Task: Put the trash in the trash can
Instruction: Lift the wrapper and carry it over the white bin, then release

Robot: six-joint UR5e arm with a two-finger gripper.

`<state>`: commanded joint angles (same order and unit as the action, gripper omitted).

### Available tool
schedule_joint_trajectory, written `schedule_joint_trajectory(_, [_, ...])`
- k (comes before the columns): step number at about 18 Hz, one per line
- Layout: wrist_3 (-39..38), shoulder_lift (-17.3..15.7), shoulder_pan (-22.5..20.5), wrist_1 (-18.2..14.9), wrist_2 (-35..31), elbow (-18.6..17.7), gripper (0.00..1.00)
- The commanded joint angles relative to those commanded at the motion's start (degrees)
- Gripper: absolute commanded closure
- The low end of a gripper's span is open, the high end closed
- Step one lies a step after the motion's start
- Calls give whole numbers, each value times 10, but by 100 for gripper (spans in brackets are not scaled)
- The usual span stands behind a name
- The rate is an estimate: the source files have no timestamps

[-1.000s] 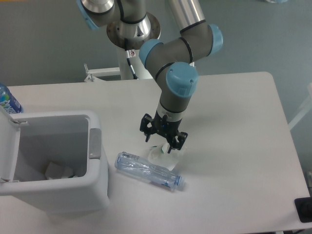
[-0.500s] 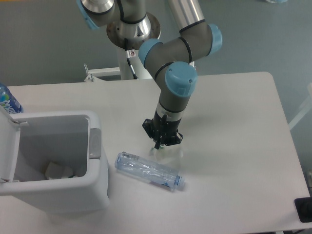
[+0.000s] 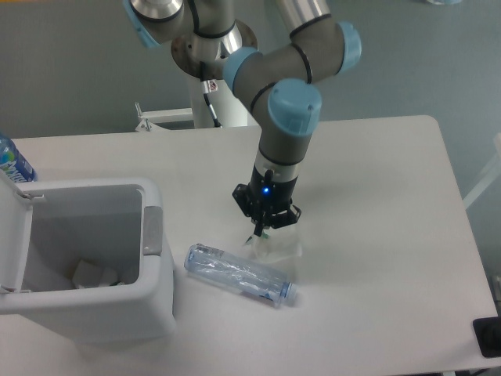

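Your claw [image 3: 261, 232] is gripping the white wrapper [image 3: 270, 246], pinched narrow, just above the bench [image 3: 376, 196]. The crushed bottle [image 3: 239, 274] is lying beside it, near the open trash can [image 3: 153, 305].

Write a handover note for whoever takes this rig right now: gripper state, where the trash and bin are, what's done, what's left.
Gripper: shut on the crumpled wrapper, low over the table.
Crushed bottle: lying on the table just in front of the gripper, untouched.
Trash can: lid open, at the table's left edge; some white scraps already lie inside.
Left: carry the wrapper to the can, release, then fetch the bottle.
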<state>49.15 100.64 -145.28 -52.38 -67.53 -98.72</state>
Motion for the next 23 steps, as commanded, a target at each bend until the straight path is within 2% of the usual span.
schedule_joint_trajectory(4, [-155, 0, -21, 1, 104, 96, 100])
schedule_joint_trajectory(10, [-340, -9, -19, 16, 118, 186, 100])
schedule_joint_trajectory(13, [-394, -21, -8, 26, 118, 191, 100])
schedule_joint_trajectory(16, [-433, -28, 34, 26, 117, 191, 100])
schedule_joint_trajectory(20, [-484, -54, 78, 26, 117, 186, 100])
schedule_joint_trajectory(23, [-499, -55, 125, 25, 117, 173, 100])
